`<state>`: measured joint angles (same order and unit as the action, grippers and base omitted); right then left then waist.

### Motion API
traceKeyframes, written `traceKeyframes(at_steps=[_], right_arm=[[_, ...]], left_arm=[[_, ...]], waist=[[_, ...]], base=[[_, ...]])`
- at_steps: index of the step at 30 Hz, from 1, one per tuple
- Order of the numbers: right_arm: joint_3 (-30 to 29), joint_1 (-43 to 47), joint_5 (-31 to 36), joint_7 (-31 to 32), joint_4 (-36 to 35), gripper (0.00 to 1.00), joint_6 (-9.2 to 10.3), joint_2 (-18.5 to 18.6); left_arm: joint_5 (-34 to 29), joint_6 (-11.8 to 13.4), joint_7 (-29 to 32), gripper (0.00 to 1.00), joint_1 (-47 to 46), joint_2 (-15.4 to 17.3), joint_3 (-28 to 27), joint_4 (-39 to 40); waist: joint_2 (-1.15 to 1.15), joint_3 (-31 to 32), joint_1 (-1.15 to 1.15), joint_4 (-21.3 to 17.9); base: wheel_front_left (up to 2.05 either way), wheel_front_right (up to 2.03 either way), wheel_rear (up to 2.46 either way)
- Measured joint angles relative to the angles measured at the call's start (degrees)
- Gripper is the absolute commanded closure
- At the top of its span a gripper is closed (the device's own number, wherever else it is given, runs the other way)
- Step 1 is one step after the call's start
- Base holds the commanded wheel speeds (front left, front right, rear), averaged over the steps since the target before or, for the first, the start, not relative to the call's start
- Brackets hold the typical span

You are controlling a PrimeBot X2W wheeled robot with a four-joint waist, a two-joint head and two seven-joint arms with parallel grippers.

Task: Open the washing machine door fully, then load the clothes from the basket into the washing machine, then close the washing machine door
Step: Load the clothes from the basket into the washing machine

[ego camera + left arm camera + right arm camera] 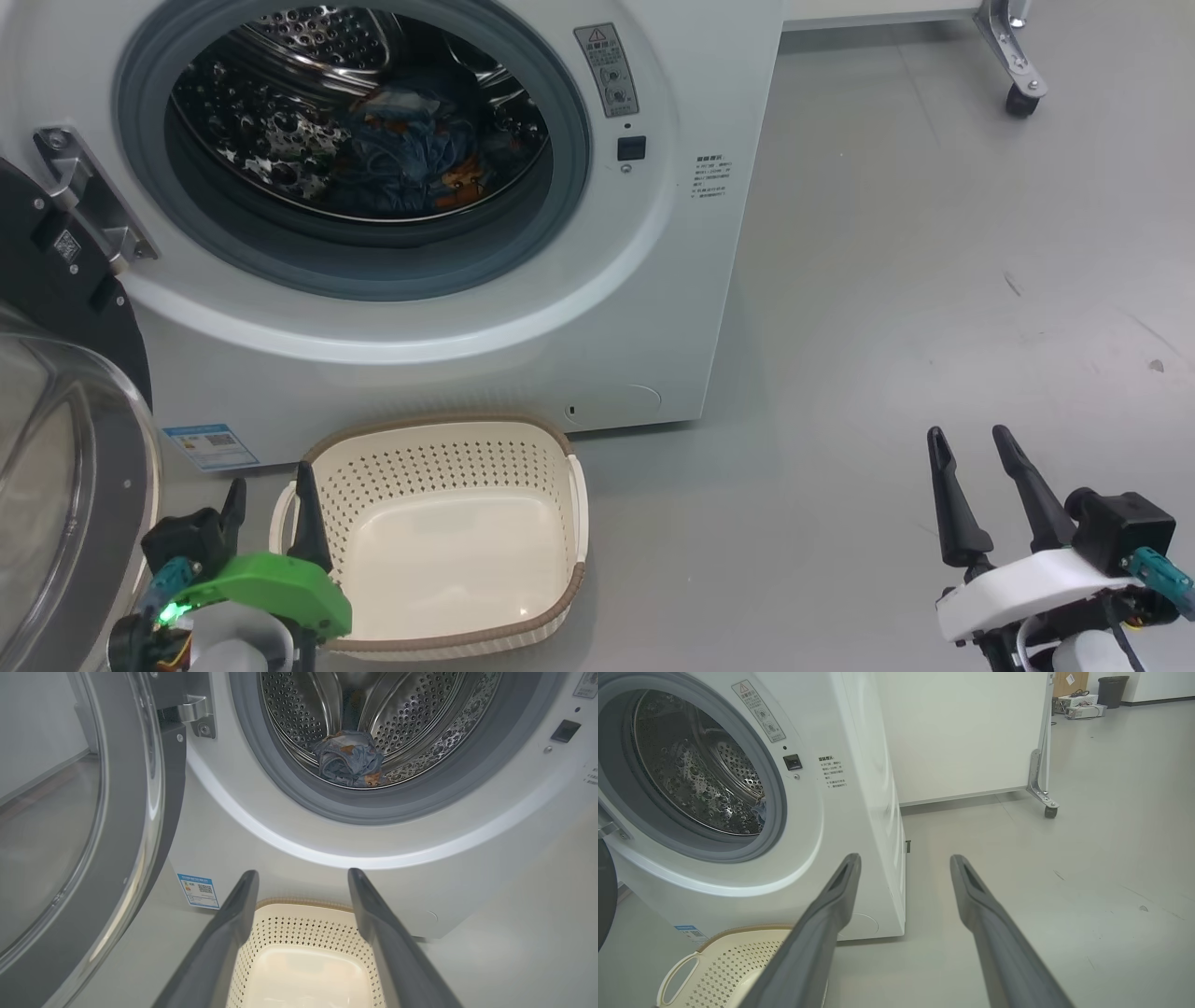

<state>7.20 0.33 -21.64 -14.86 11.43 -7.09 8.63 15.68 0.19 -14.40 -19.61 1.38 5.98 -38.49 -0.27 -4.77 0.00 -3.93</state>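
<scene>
The white washing machine [653, 308] stands with its round mouth uncovered. Its black door [65, 401] with the clear glass bowl is swung wide to the left on its metal hinge [89, 201]. Blue clothes [411, 154] with orange print lie inside the steel drum, also in the left wrist view as clothes [348, 758]. The cream basket [569, 504] sits on the floor before the machine with nothing in it. My left gripper [271, 495] hovers open at the basket's left rim. My right gripper [971, 443] is open over bare floor to the right.
Grey floor [934, 280] stretches to the right of the machine. A white panel on a castor foot [1018, 93] stands at the back right. In the right wrist view a dark bin [1113, 690] and boxes sit far behind.
</scene>
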Motion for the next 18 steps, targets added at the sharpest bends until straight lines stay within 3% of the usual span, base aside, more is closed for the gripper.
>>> traceKeyframes(at_steps=[18], right_arm=[[-0.1,2.4,0.0,0.0,-0.2,0.00,0.00,0.5]], left_arm=[[0.0,3.8,0.0,0.00,10.8,0.4,3.6,12.3]], waist=[[0.00,2.5,0.00,0.9]], base=[[0.00,0.00,0.00]])
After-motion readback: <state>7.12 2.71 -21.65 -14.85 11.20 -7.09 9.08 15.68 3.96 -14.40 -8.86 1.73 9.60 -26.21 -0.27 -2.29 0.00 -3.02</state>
